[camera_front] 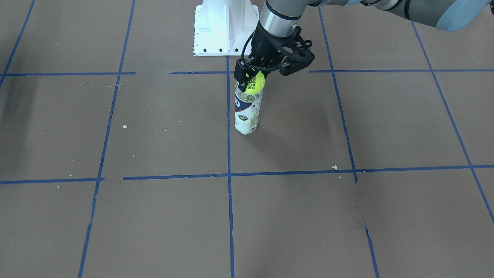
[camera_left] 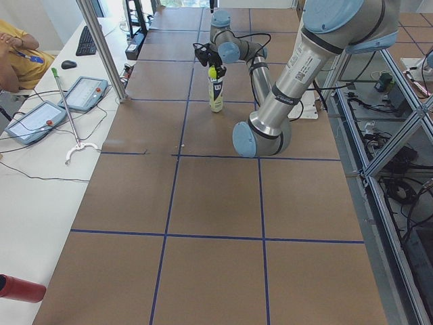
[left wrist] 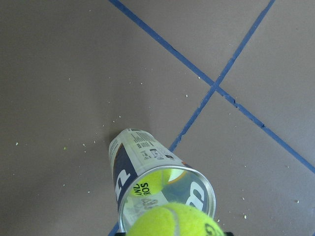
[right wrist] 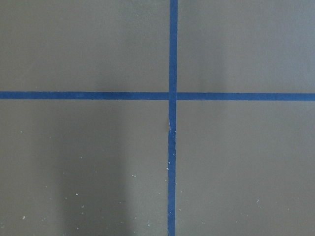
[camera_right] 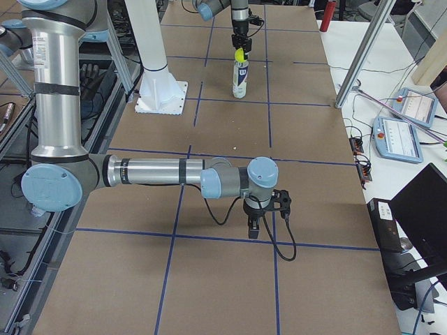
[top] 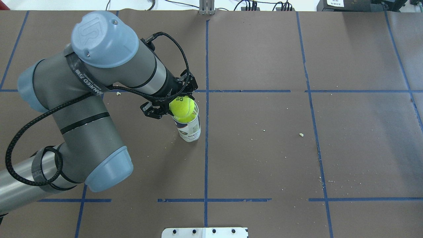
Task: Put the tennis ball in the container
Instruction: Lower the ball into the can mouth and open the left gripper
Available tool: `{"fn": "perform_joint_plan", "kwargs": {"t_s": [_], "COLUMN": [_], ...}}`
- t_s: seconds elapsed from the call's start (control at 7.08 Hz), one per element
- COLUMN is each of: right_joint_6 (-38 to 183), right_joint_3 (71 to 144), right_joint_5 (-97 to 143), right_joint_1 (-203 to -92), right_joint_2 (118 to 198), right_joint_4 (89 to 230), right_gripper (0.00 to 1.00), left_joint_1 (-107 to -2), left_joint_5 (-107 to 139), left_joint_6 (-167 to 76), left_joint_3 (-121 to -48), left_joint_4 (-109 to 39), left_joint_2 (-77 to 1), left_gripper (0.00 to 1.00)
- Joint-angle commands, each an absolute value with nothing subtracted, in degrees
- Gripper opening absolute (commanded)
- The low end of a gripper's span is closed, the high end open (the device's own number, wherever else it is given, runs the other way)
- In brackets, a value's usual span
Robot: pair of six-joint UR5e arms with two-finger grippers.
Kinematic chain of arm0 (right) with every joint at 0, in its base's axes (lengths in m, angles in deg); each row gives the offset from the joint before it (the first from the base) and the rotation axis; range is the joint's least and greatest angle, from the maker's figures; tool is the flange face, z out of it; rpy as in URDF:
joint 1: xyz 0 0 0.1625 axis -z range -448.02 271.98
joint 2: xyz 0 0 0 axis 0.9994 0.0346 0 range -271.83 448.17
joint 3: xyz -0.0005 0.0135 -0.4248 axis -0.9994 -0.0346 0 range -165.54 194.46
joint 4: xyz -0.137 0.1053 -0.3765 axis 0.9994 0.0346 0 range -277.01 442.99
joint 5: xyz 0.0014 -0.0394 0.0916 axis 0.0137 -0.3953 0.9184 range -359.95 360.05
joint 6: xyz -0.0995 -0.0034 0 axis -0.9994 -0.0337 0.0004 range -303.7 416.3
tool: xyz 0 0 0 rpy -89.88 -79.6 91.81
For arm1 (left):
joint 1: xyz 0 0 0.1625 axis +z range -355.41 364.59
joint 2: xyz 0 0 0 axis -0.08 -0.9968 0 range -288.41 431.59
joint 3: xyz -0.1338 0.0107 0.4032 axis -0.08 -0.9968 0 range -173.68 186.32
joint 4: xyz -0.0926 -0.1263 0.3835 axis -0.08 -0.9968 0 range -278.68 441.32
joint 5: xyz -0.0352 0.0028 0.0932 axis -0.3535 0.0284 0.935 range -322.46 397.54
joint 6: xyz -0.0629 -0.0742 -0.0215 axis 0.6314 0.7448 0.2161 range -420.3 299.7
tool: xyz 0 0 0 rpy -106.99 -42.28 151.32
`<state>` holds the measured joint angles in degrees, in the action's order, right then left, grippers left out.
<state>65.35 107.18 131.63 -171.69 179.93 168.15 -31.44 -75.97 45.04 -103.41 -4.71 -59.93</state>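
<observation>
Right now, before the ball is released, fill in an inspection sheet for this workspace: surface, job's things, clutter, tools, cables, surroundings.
Surface: brown table with a blue tape grid.
Job's things: tennis ball at the mouth of the upright container; a second ball seems to lie inside.
Clutter: pale crumbs, scattered.
Tools: left tool shut on the tennis ball; right tool over bare table, state unclear.
Cables: black braided cable along the left arm.
Surroundings: white pedestal base; pendants on the side bench.

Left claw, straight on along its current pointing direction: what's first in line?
Probably the clear plastic tennis-ball tube: the left claw points down, holding the fuzzy neon yellow tennis ball just over its open mouth. Centring unclear.
</observation>
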Motion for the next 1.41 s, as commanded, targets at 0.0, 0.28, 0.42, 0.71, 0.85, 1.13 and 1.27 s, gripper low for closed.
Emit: {"fn": "perform_joint_plan", "kwargs": {"t_s": [0.0,0.28,0.42,0.71,0.85,1.13,1.27], "right_joint_6": [65.4,65.4,65.4,65.4,65.4,65.4,65.4], "right_joint_3": [107.2,107.2,107.2,107.2,107.2,107.2,107.2], "right_joint_5": [131.6,131.6,131.6,131.6,131.6,131.6,131.6], "right_joint_1": [-171.7,-171.7,-171.7,-171.7,-171.7,-171.7,-171.7], "right_joint_2": [179.9,179.9,179.9,179.9,179.9,179.9,179.9], "right_joint_4": [168.2,168.2,168.2,168.2,168.2,168.2,168.2], "right_gripper": [1.0,1.0,1.0,1.0,1.0,1.0,1.0], "left_joint_1": [-31.4,-31.4,-31.4,-31.4,-31.8,-41.1,-47.8], "left_joint_5": [-75.8,-75.7,-75.7,-75.7,-75.8,-77.0,-81.5], "left_joint_6": [43.6,43.5,43.5,43.4,43.2,23.1,7.4], "left_joint_3": [-102.6,-103.2,-103.3,-103.5,-104.2,-109.7,-111.4], "left_joint_4": [-4.9,-4.8,-4.8,-4.7,-4.6,-4.4,-4.4], "left_joint_2": [-60.2,-60.3,-60.3,-60.2,-59.2,-51.3,-44.2], "left_gripper": [0.65,1.0,1.0,1.0,1.0,1.0,1.0]}}
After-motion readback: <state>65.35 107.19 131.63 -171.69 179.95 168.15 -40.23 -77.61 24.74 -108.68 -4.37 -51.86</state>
